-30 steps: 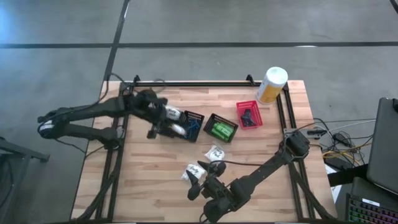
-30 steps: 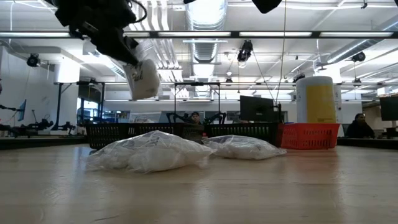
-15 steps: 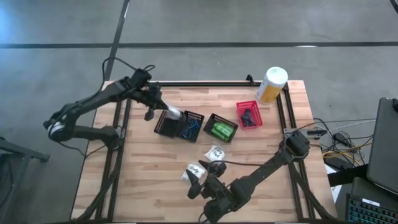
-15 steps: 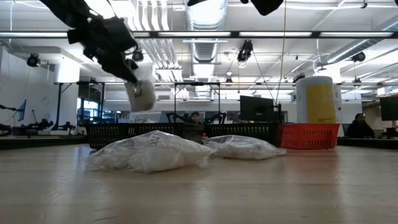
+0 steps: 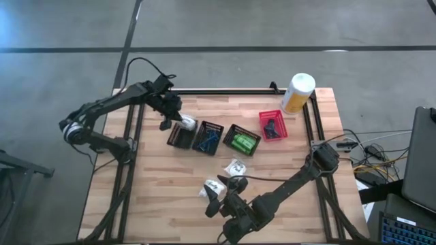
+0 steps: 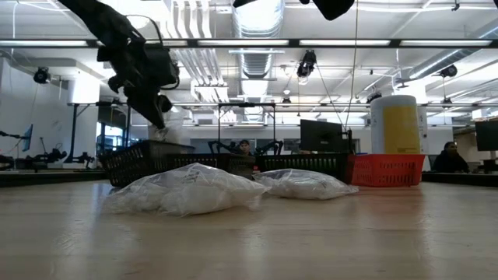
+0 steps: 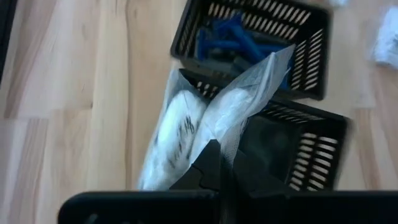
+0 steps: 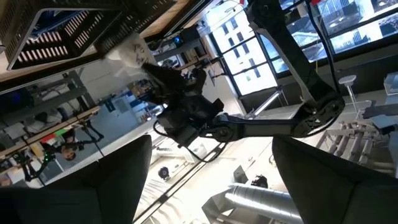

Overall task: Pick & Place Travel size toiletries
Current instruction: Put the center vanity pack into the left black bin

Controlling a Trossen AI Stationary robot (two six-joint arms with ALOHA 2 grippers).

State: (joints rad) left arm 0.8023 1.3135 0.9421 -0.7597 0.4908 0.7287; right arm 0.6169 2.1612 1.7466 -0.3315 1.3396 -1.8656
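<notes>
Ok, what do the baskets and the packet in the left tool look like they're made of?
The black baskets look like rigid moulded plastic with a dull finish: their walls are slotted lattice. The red basket looks the same, though its detail is small. The packet held in the left tool seems to be thin clear film over something white: it creases and flares to a crimped edge.

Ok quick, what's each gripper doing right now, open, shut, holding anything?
Left gripper: shut on a white wrapped packet, over the leftmost black basket.
Right gripper: open, empty, near the table's front edge.
</notes>
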